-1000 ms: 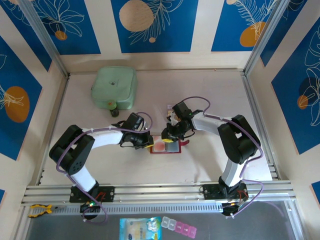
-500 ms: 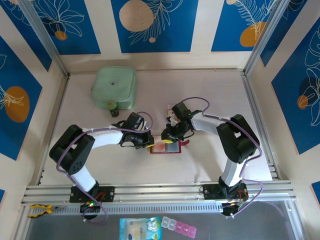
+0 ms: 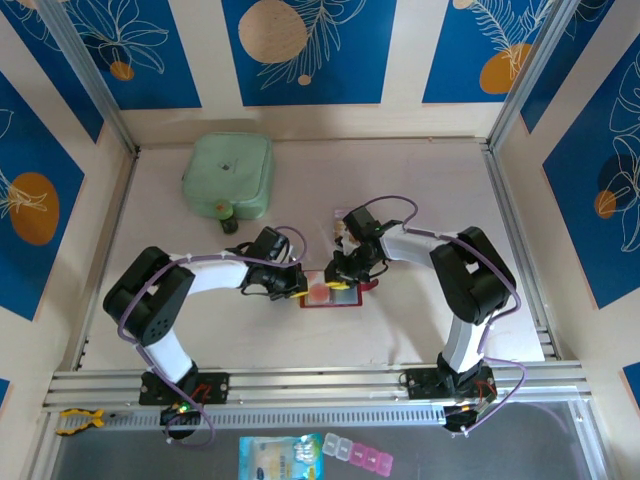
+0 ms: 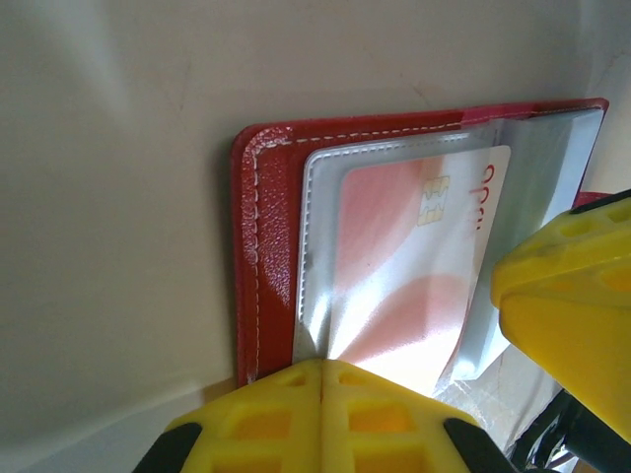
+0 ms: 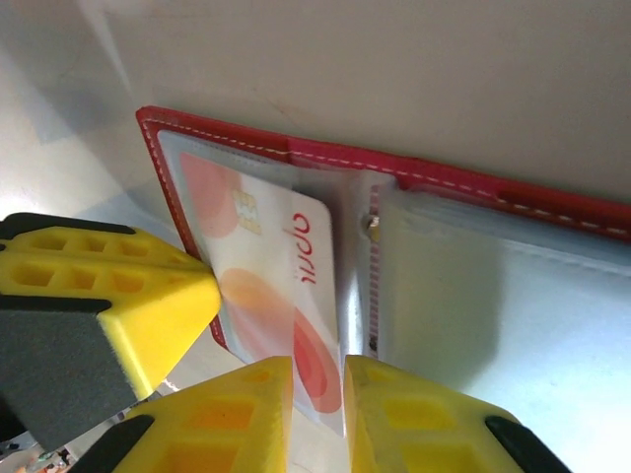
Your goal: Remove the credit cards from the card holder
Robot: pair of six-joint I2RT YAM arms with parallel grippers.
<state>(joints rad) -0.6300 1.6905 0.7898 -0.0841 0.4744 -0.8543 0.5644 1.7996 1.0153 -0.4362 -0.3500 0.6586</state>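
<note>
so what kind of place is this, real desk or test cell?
Probably a lab test cell: pale table boxed in by blue leaf-print panels, aluminium rail along its near edge, staged props like the mint-green case.

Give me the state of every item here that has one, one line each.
card holder, open, lying flat, inner pockets facing up.
credit card, lying in the open card holder, one end loosely between the right claw's fingers.
left claw, shut, tip pressing on the card holder's edge.
right claw, part open at the credit card's end.
mint-green case, closed, lying apart at the far left.
</note>
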